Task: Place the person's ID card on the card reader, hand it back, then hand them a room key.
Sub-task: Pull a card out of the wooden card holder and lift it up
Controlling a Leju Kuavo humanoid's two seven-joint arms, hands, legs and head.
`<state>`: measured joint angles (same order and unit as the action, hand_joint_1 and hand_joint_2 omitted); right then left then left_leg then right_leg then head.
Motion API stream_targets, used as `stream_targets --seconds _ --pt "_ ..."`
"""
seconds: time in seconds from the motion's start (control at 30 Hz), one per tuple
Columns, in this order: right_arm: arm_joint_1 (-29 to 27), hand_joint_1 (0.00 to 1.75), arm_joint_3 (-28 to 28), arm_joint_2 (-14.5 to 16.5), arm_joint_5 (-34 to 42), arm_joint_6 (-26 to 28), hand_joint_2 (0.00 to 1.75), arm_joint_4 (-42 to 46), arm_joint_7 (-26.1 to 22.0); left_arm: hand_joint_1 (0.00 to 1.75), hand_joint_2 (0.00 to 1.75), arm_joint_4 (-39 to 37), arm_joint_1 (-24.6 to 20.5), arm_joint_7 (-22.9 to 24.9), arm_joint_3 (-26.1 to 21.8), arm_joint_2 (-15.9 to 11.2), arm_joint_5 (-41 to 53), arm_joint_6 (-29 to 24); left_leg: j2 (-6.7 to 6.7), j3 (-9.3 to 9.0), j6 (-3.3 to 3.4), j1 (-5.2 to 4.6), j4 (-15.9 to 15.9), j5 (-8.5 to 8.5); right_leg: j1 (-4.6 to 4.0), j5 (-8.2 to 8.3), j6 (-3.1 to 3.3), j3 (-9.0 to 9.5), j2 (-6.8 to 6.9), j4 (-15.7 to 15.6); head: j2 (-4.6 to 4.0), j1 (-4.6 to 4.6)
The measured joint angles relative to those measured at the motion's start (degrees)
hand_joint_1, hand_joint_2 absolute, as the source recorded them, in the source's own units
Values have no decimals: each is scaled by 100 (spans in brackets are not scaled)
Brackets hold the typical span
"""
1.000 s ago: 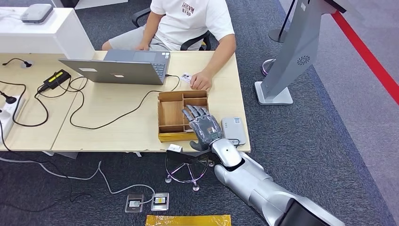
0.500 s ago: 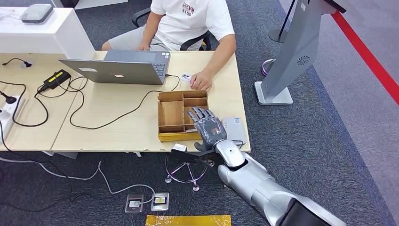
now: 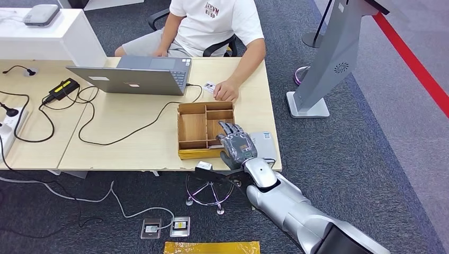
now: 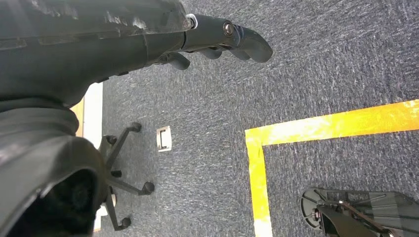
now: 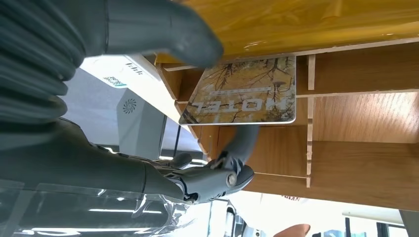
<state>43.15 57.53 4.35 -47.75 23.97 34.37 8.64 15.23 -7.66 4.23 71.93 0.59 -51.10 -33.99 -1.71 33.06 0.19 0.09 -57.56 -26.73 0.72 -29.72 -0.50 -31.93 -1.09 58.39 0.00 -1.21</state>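
A: Where does the right hand (image 3: 237, 145) stand?

B: Over the near right compartment of the open wooden divider box (image 3: 193, 127) on the pale wooden bench (image 3: 132, 143). The right wrist view shows its thumb above and a dark finger (image 5: 244, 140) beneath the glossy rectangular room key card printed HOTEL over an autumn-tree photo (image 5: 244, 96). I judge the card pinched, though how firm the hold is I cannot tell.

A: So the step is lifting the key out?

B: I'd say so. Lift it straight up clear of the thin wooden partitions before swinging toward the seated person's hand (image 3: 226, 91) at the far edge.

A: Risks?

B: A card edge catching a divider and slipping. Keep the pinch flat, and move slowly past the white card reader (image 3: 263, 144) just beside the box.

A: The left hand (image 4: 217, 37)?

B: It hangs over the carpet, fingers curled in, holding nothing.
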Motion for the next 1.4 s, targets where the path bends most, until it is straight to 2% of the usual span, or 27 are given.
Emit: stream_targets --seconds 0.33,0.53,0.97,1.4 --pt "1 163 0 -2 67 -9 175 -15 -48 0 0 0 0 1 0 -11 -2 -19 0 0 0 0 0 0 0 0 0 0 0 0 0 0" --pt "-3 175 0 -30 105 5 175 -16 -80 0 0 0 0 0 0 -13 -2 -34 0 0 0 0 0 0 0 0 0 0 0 0 0 0" --pt "88 175 -1 -36 379 503 175 86 -206 0 0 0 0 -50 0 -21 -4 -44 0 0 0 0 0 0 0 0 0 0 0 1 0 1" --pt "607 175 -106 -223 378 610 175 855 54 0 0 0 4 -83 0 -38 -2 -38 2 -1 -1 0 -1 1 0 1 0 0 -2 0 0 1"
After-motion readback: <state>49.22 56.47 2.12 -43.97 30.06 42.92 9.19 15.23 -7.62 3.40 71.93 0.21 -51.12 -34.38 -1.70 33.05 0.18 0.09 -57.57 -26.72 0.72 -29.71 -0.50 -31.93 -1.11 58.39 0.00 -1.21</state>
